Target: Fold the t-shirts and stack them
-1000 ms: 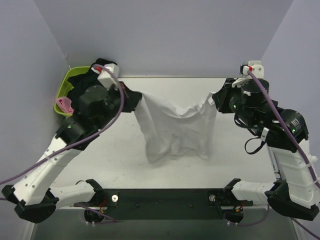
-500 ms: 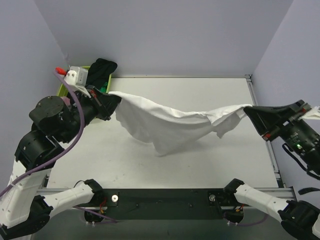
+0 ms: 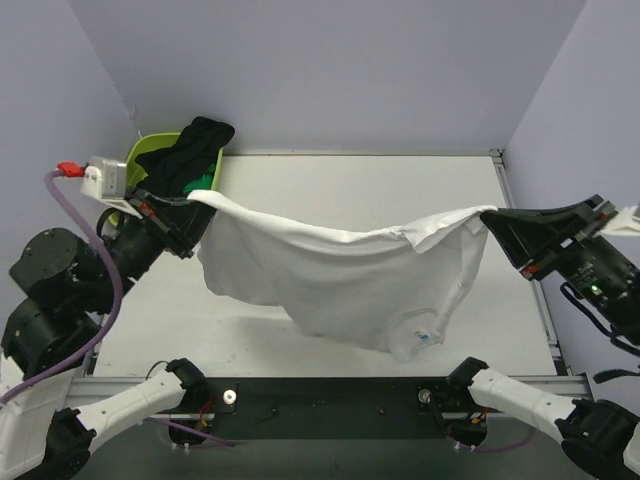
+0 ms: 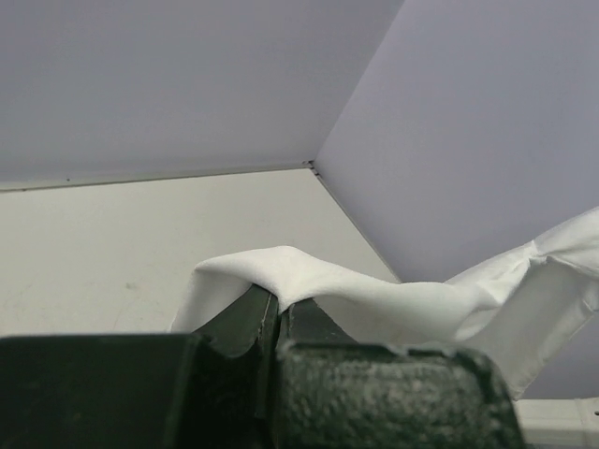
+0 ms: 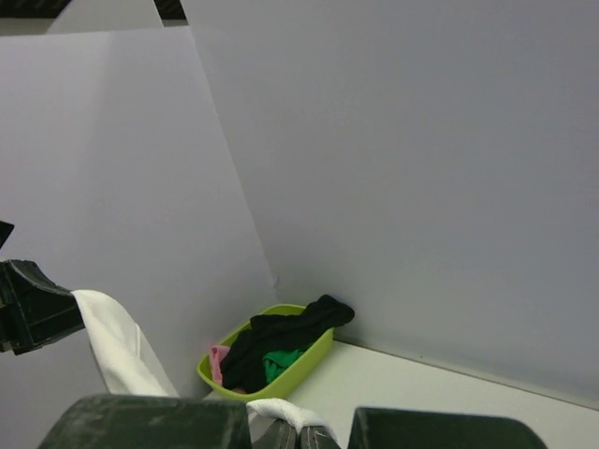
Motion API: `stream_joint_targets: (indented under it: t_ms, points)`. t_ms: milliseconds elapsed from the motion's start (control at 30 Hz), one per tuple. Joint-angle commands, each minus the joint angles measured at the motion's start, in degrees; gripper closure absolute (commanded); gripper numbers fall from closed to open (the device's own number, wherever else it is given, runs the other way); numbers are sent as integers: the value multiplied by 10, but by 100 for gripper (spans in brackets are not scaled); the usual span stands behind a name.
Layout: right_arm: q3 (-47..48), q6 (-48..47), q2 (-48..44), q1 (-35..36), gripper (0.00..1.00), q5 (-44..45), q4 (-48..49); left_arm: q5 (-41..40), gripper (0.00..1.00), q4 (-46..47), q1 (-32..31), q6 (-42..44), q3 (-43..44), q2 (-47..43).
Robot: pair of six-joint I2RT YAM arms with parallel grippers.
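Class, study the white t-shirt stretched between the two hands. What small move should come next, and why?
Probably lower both hands together so the cloth settles flat on the table. The white t-shirt hangs spread between the left hand and right hand, each pinching its top edge.

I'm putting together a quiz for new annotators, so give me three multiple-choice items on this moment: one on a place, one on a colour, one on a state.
1. Where is the basket?
A) at the far left corner of the table
B) at the far right corner
C) between the arm bases

2. What colour is the t-shirt that the claws hold?
A) black
B) white
C) pink

3. How is that t-shirt?
A) folded flat
B) stuffed in the basket
C) hanging spread between the left claw and the right claw

Answers: 1 A, the top view shows it at the far left. 2 B, the spread cloth is plain white. 3 C, each claw pinches an edge and the cloth sags between them.
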Motion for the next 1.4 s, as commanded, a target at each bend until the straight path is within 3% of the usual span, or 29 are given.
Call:
stream_joint_targets:
  t_ms: [0,167,267,300,333,367,400,433,533,600,700,800,1000,1133,1367]
  points:
    - [-38,-14,56,-3,100,92,41,-24,100,60,2,5,-77,39]
    - [-85,-25,128,-32,100,177,57,-35,100,113,30,-6,-140,109]
    - [-61,10,195,-153,100,93,59,42,100,149,122,-31,-144,166]
    - [-52,22,237,-189,100,70,58,67,100,160,181,-50,-139,199]
    - [-38,42,261,-234,100,37,53,105,80,175,207,-60,-134,217]
    - [-13,49,283,-249,51,35,47,120,48,181,230,-74,-129,239]
    - [0,52,321,-257,19,35,35,125,19,181,253,-83,-110,283]
    - [8,58,336,-261,0,41,31,138,3,174,288,-90,-102,303]
    - [-6,68,342,-259,0,41,32,202,3,161,335,-116,-90,342]
    - [-54,73,301,-249,0,43,58,217,3,192,331,-127,-124,292]
    - [-125,85,235,-223,0,46,82,219,3,224,301,-136,-211,191]
    - [-203,86,174,-170,0,76,82,201,3,188,262,-125,-268,119]
    - [-376,137,68,-92,0,75,97,163,3,121,159,-157,-413,45]
    - [-475,160,38,-28,0,99,105,78,3,101,106,-182,-481,34]
    - [-585,219,47,50,5,114,103,52,6,119,51,-212,-530,103]
